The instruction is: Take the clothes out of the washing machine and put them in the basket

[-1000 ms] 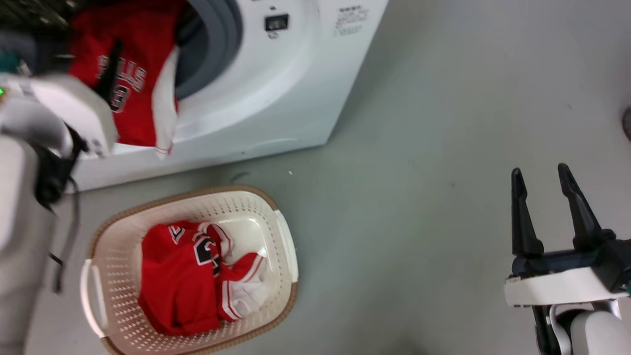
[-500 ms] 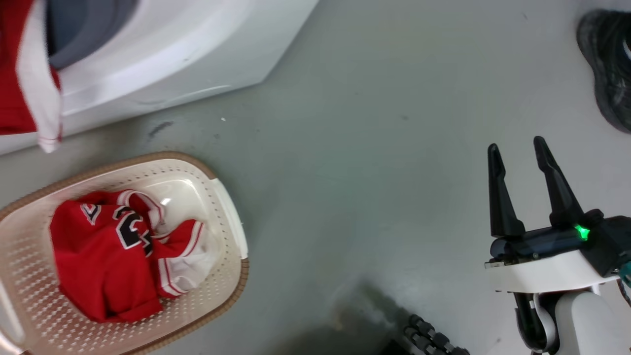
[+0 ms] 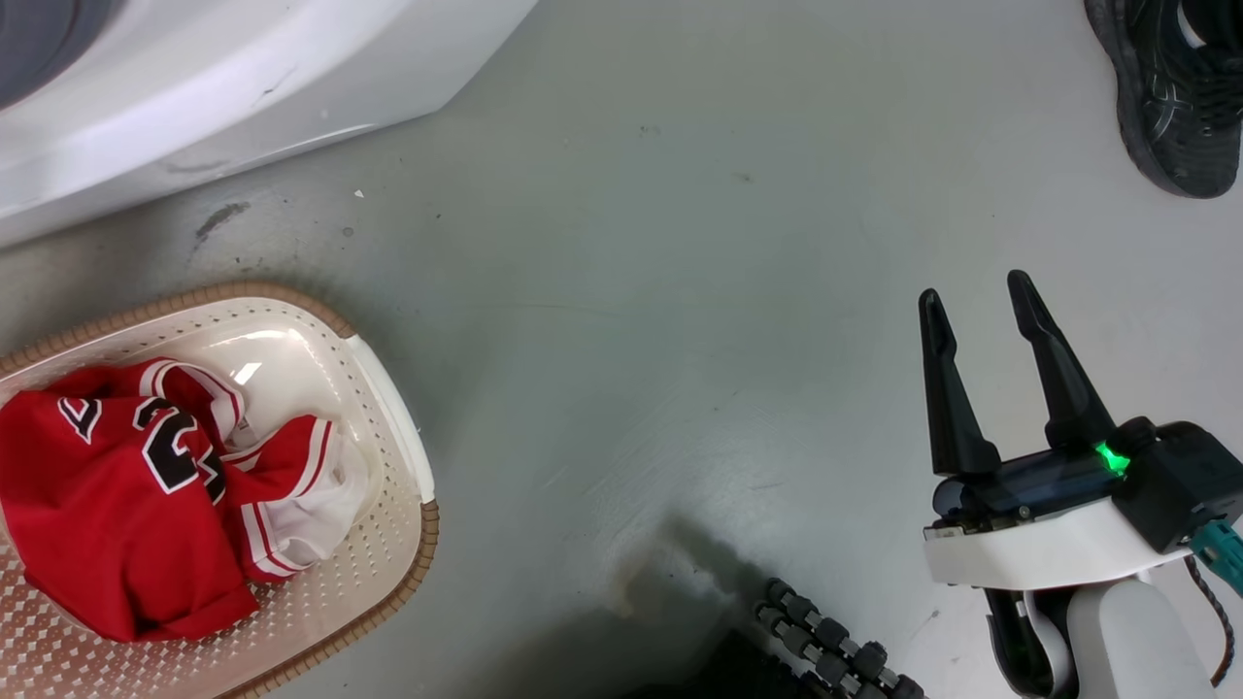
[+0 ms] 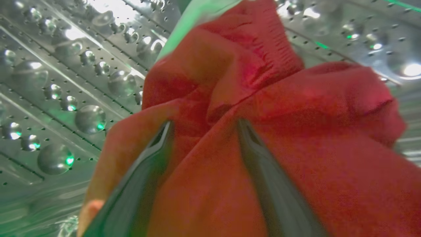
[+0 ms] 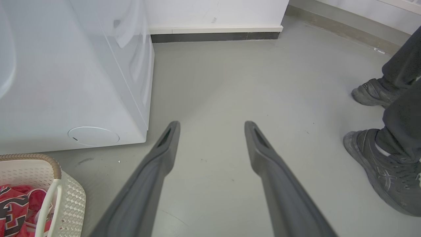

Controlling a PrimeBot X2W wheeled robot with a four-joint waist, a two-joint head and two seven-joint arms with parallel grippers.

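Note:
In the left wrist view my left gripper [image 4: 204, 123] is inside the washing machine's perforated steel drum [image 4: 65, 82]. Its fingers are spread wide, and a bunched red garment [image 4: 296, 131] lies between and around them. The head view has the machine's white front [image 3: 194, 87] at the top left. Below it the cream basket [image 3: 379, 544] holds red clothes [image 3: 97, 505] with a black "23". My right gripper [image 3: 975, 288] hovers open over bare floor at the right, holding nothing. From the right wrist, this gripper [image 5: 212, 123] points past the machine's corner [image 5: 65, 82], with the basket [image 5: 70, 200] at the lower left.
A person stands at the right, with a dark shoe [image 3: 1165, 97] in the head view and two shoes [image 5: 388, 174] in the right wrist view. A black ribbed cable [image 3: 835, 650] lies at the bottom of the head view. Grey floor [image 3: 680, 291] separates basket and right gripper.
The head camera has swung to the right, so the hanging red garment and my left forearm have left its picture. The right gripper stays open.

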